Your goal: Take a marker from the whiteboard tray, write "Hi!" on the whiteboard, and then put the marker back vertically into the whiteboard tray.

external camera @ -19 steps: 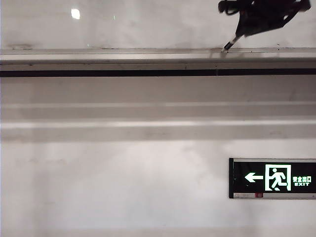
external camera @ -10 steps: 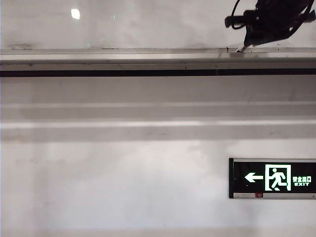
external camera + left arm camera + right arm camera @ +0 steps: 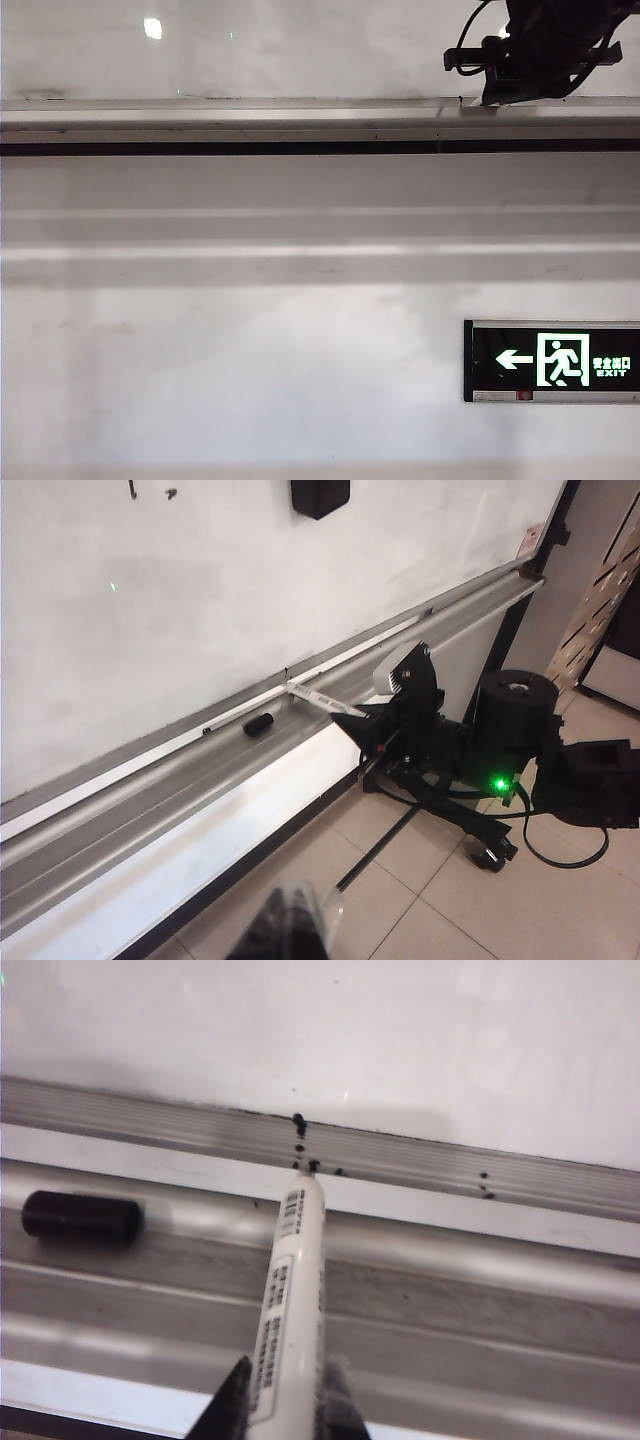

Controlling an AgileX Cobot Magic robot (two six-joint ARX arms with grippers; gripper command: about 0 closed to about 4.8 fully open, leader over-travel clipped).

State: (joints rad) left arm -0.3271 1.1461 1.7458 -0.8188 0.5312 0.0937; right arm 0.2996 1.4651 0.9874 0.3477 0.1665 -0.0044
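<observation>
You are at the put-back step, judging by how things lie: the right gripper (image 3: 285,1400) has its fingers (image 3: 232,1400) closed on the marker (image 3: 290,1290), pinching the white barrel near its rear end, and the tip points at the back edge of the whiteboard tray (image 3: 480,1290), just under the whiteboard (image 3: 400,1020).

The tip looks bare. The black cap (image 3: 82,1217) lies loose in the tray channel, near the marker but apart from it. If you want the marker capped, deal with that before you let go.

To do this step well, decide first what "vertically" demands: the barrel now slants toward the board rather than standing up. Bring it to the asked pose above the channel, lower it slowly until it bears on the tray, and only then part the fingers. Keep the tip off the board so you leave no stray mark. A slim round barrel will likely roll or tip, so release gently and lift straight away.

The barrel runs out between the two fingers, most of its length ahead of them.

Your left gripper (image 3: 290,930) shows only as a dark blur low in its wrist view, well apart from the tray; it is shut and empty.
</observation>
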